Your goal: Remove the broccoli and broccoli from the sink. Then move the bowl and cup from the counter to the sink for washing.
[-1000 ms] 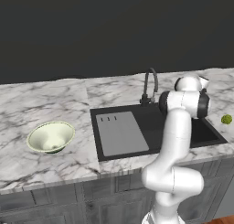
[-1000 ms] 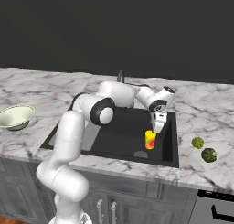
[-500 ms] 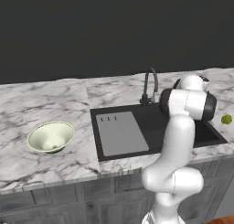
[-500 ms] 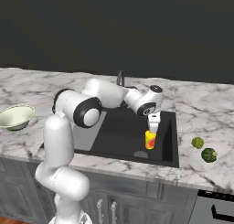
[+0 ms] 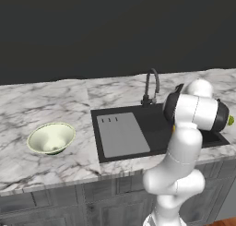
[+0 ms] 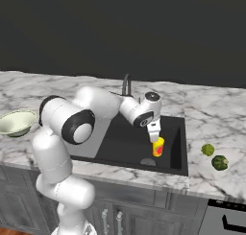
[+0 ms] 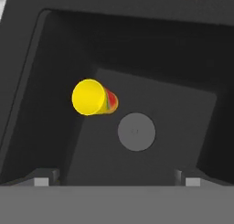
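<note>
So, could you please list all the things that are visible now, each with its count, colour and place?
Cup: one, yellow with a red-orange mark, inside the sink, below the gripper.
Broccoli: two, one yellowish-green, one darker green, on the counter right of the sink.
Bowl: one, pale cream-green, on the counter left of the sink.
Sink: one, black, recessed, with a grey panel and a round grey drain.
Tap: one, dark, behind the sink.
Counter: one, white marble with grey veins.
Gripper: one, open, above the cup.
</note>
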